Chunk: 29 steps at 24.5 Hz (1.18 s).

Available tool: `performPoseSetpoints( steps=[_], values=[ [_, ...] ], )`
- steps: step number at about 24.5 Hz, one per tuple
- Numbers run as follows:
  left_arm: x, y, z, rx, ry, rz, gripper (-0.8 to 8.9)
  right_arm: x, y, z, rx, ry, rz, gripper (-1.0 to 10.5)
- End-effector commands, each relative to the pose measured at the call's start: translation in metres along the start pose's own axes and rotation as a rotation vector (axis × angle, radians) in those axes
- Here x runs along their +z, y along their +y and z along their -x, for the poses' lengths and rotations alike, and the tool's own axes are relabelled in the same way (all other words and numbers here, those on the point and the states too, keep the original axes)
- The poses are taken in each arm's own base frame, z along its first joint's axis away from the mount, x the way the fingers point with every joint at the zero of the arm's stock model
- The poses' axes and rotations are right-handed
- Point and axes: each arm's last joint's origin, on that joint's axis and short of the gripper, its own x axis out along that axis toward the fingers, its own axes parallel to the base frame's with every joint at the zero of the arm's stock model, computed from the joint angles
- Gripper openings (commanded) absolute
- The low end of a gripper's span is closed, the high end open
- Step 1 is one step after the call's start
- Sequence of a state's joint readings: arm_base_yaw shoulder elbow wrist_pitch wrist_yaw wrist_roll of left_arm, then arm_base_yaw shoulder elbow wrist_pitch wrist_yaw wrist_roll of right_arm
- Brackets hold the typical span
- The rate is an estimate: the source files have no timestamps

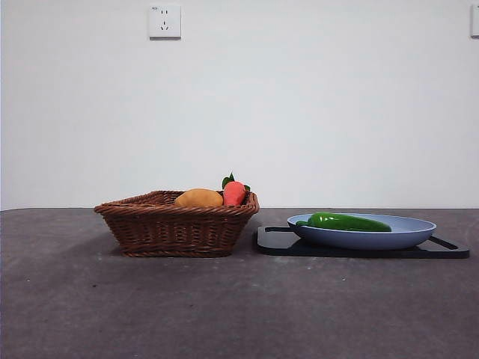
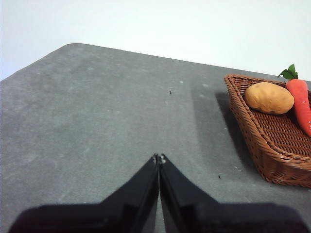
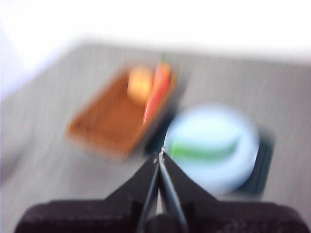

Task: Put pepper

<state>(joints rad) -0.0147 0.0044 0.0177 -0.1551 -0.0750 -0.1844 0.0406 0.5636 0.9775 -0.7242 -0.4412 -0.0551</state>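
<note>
The long glossy green pepper (image 1: 348,221) lies in the blue plate (image 1: 408,233) at the right of the front view. It shows blurred in the right wrist view (image 3: 204,151), lying across the plate (image 3: 214,131). My right gripper (image 3: 160,157) is shut and empty, high up, well short of the plate. My left gripper (image 2: 159,157) is shut and empty over bare table, well apart from the wicker basket (image 2: 272,150). Neither arm shows in the front view.
The plate rests on a black tray (image 1: 278,241). The wicker basket (image 1: 176,224) to its left holds an orange-yellow oval potato (image 1: 198,198) and a red carrot with green leaves (image 1: 234,192). A white wall stands behind the dark grey table (image 1: 224,314).
</note>
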Motion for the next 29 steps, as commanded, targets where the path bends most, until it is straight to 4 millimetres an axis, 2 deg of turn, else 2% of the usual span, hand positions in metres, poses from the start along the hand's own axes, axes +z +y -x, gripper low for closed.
performPoseSetpoints(
  steps=[1, 3, 5, 15, 23, 29],
  values=[
    [-0.002, 0.001, -0.001, 0.001, -0.004, 0.004, 0.08, -0.026, -0.006, -0.009, -0.080, -0.138, 0.014, 0.1],
    [-0.002, 0.001, -0.001, 0.001, -0.004, 0.004, 0.08, -0.056, -0.012, -0.016, -0.197, -0.210, 0.007, 0.1],
    [-0.002, 0.001, -0.001, 0.001, -0.004, 0.004, 0.08, -0.086, -0.016, -0.025, -0.239, -0.270, -0.021, 0.1],
    [-0.002, 0.001, -0.001, 0.001, -0.004, 0.004, 0.08, -0.165, -0.026, -0.051, -0.317, -0.269, -0.051, 0.1],
    [-0.002, 0.001, -0.001, 0.001, -0.004, 0.004, 0.08, -0.198, -0.031, -0.063, -0.329, -0.212, -0.112, 0.1],
    [-0.002, 0.001, -0.001, 0.001, -0.004, 0.004, 0.08, -0.208, -0.031, -0.064, -0.332, -0.156, -0.148, 0.1]
  ],
)
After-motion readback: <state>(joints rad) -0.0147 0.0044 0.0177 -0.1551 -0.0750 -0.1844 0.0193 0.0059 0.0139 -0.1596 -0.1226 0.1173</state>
